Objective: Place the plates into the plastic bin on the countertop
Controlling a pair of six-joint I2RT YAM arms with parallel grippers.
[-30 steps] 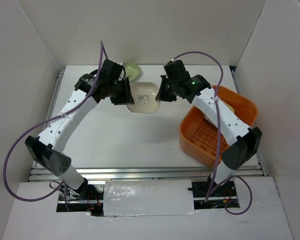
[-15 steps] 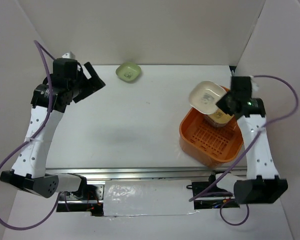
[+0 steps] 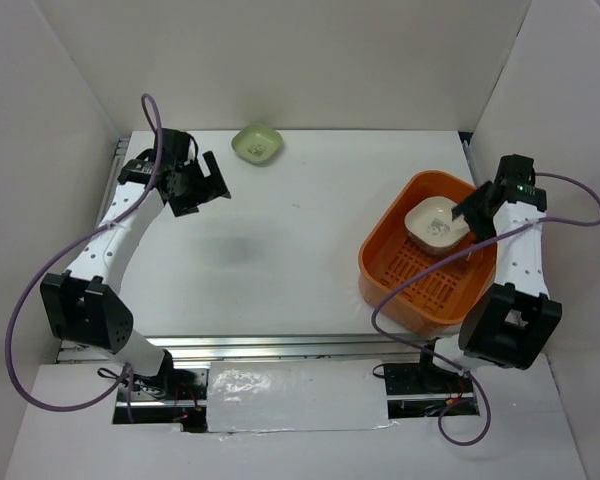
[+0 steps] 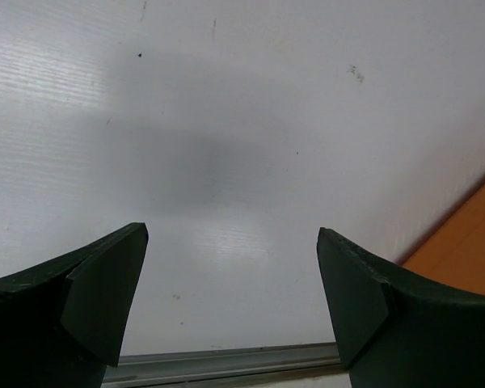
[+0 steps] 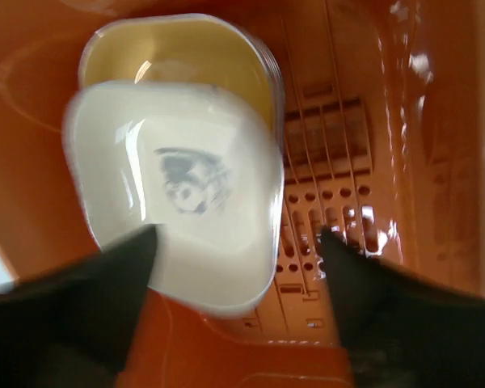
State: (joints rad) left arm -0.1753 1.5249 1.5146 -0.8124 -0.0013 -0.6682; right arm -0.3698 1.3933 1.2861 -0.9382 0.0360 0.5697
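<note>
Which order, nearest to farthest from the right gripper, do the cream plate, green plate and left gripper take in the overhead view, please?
1. cream plate, in the orange bin beside the right gripper.
2. green plate, at the far edge, left of centre.
3. left gripper, farthest left.

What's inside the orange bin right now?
In the orange bin, a cream plate lies on a yellow plate, over the slotted floor. Anything beneath the yellow plate is covered, so more plates there cannot be ruled out.
</note>
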